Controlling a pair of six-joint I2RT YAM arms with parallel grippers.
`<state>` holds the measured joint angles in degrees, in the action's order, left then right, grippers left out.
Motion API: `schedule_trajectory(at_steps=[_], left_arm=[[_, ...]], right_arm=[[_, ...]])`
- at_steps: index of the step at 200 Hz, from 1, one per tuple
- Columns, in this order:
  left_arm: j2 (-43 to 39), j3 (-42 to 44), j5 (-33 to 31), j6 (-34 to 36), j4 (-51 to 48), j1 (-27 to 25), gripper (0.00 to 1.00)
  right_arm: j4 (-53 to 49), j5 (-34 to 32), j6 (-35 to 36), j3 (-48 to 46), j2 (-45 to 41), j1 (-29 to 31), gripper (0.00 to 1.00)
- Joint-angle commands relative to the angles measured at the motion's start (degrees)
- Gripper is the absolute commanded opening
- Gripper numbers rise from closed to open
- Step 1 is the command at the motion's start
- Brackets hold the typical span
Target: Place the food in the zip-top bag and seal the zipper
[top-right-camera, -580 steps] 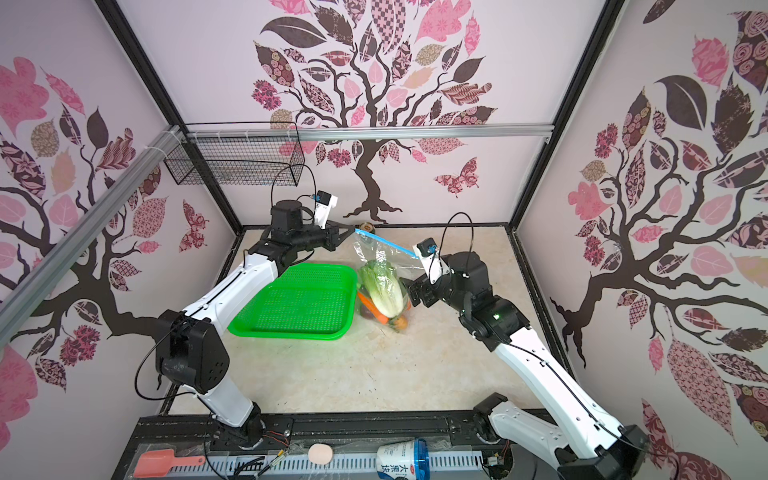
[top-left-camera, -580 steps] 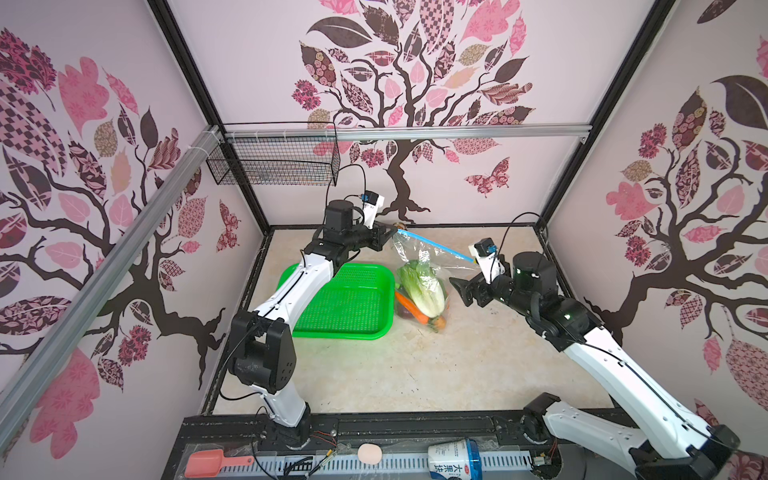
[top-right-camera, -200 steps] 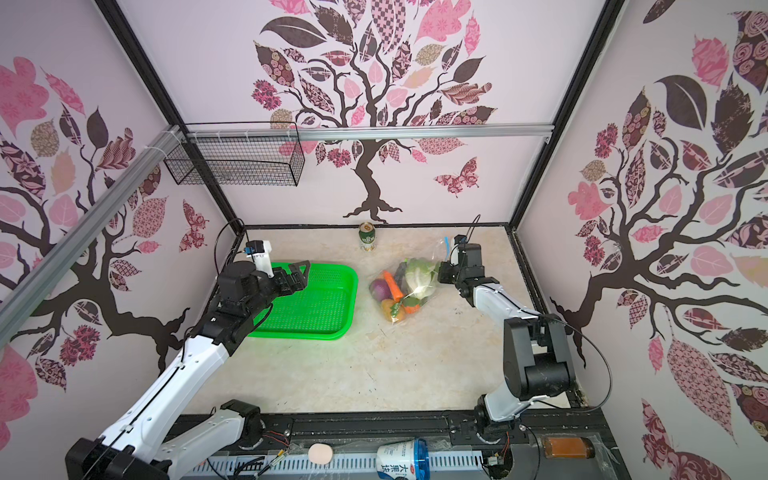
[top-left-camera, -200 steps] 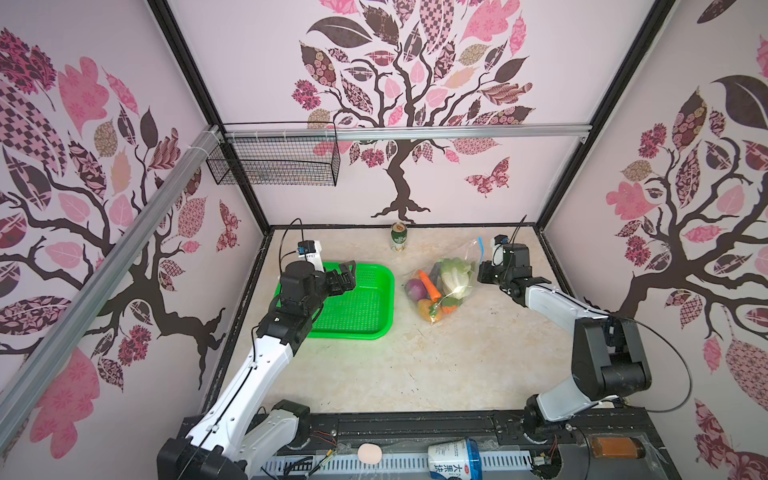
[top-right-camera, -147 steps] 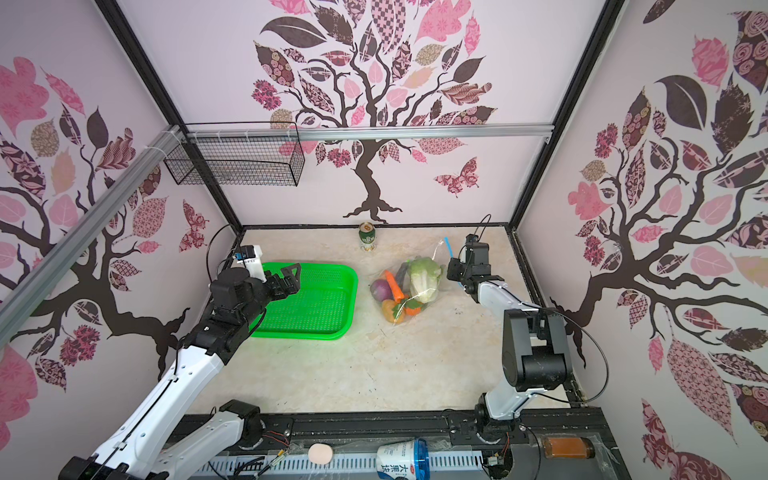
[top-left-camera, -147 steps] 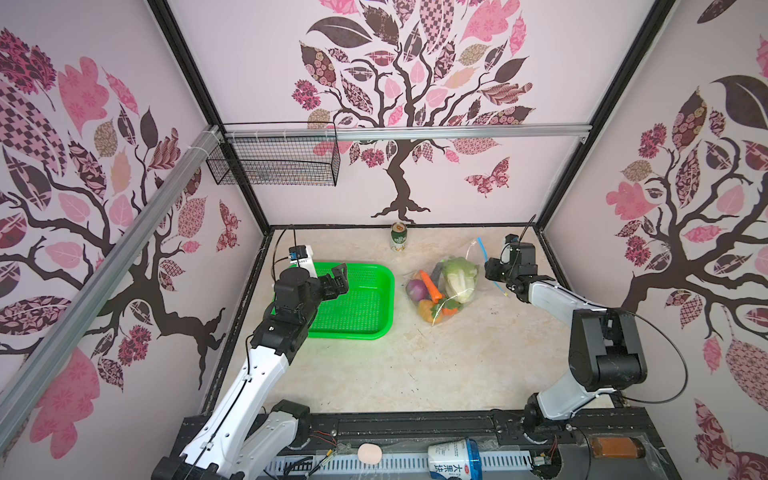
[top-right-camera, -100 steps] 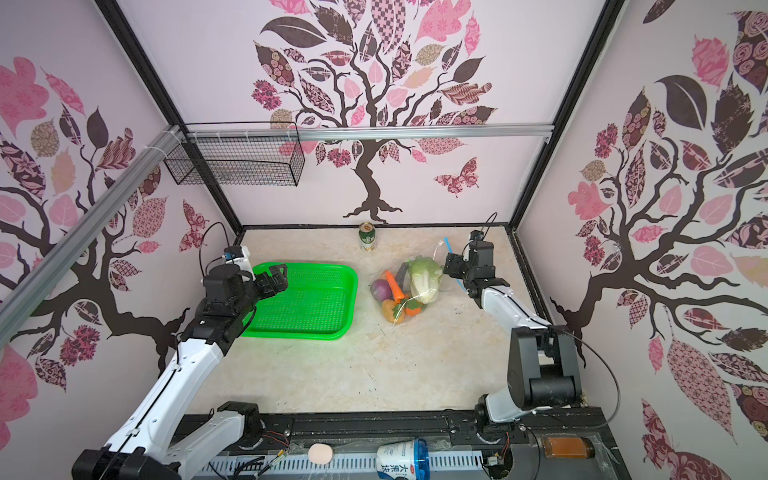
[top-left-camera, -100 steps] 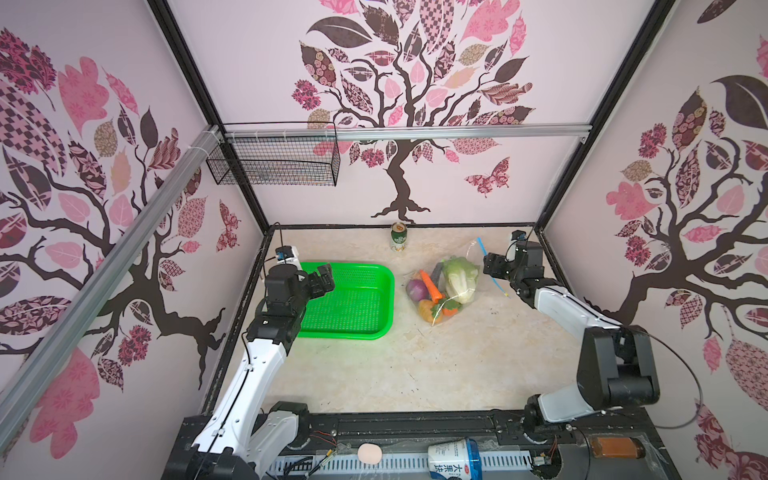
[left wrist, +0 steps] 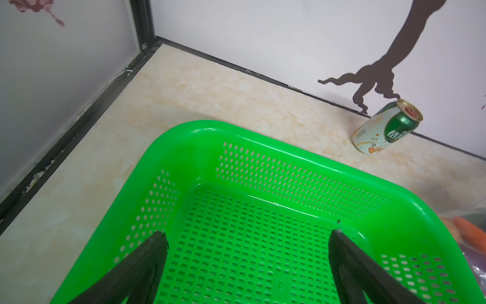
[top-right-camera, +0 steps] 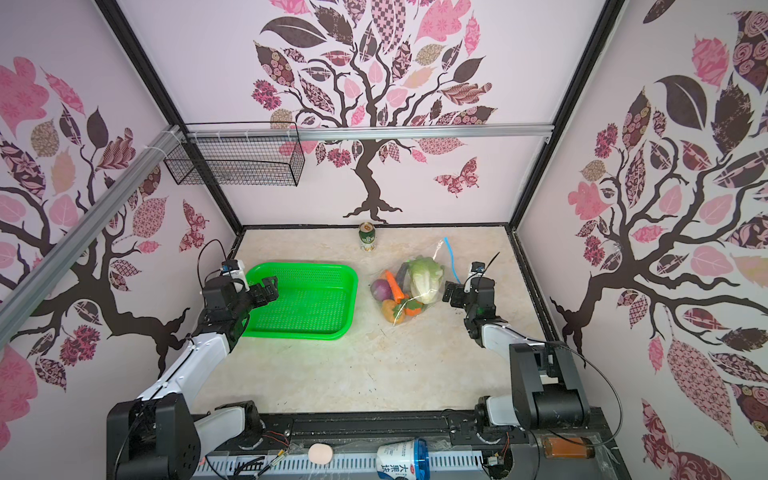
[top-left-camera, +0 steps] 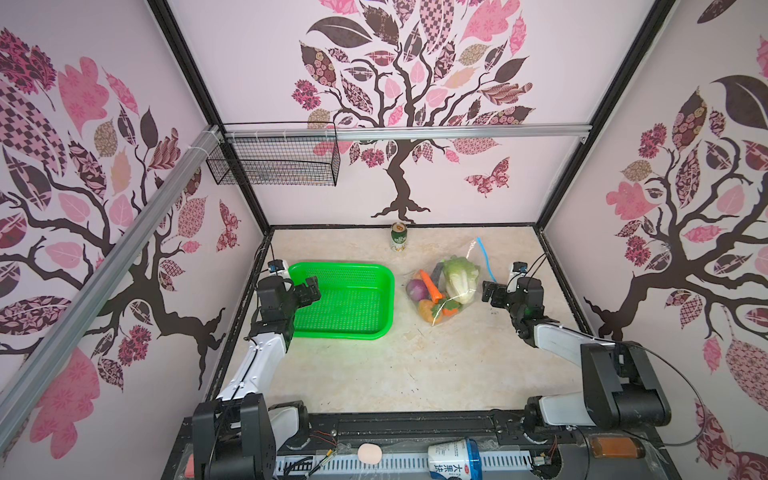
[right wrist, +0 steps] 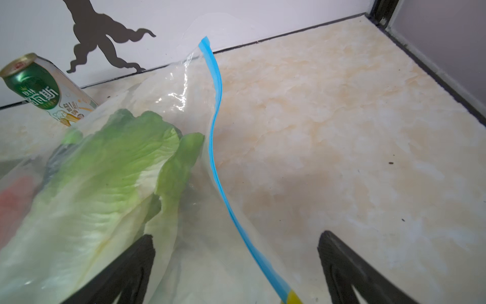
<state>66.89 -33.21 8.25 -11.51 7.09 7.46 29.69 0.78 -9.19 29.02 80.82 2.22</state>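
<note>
Zip-top bag (top-left-camera: 468, 259) lies on the desk (top-left-camera: 374, 374) at about 1 o'clock from centre. The food (top-left-camera: 440, 291) is all inside, and the zipper (right wrist: 217, 105) runs as one closed-looking line along its 3 o'clock edge to the yellow slider (right wrist: 293, 298). Right end effector (top-left-camera: 492, 294) sits at 3 o'clock of the bag, jaws wide, slider end between them unclamped; I judge the seal done. Left end effector (top-left-camera: 311, 289) hangs wide and empty over the green basket (top-left-camera: 386, 291) at 9 o'clock, out of the way.
</note>
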Motion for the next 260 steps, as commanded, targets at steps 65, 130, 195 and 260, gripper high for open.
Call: schedule_trajectory(at_steps=[65, 130, 195, 260], left_arm=[[12.7, 5.6, 0.2, 14.0, 20.8, 0.1, 0.98], [18.5, 7.0, 1.6, 9.4, 32.3, -1.2, 0.99], [24.0, 13.3, -6.0, 10.0, 49.6, -4.5, 0.99], [22.0, 11.5, -8.3, 11.1, 42.4, -5.7, 0.99]], right_arm=[[9.8, -3.0, 8.2, 0.1, 0.4, -0.1, 1.0], [25.2, -3.0, 8.1, -6.4, 7.6, -0.1, 0.99], [37.4, -6.4, 6.8, -12.7, 9.0, -0.1, 1.0], [37.9, -6.5, 6.9, -12.9, 9.1, 0.0, 1.0]])
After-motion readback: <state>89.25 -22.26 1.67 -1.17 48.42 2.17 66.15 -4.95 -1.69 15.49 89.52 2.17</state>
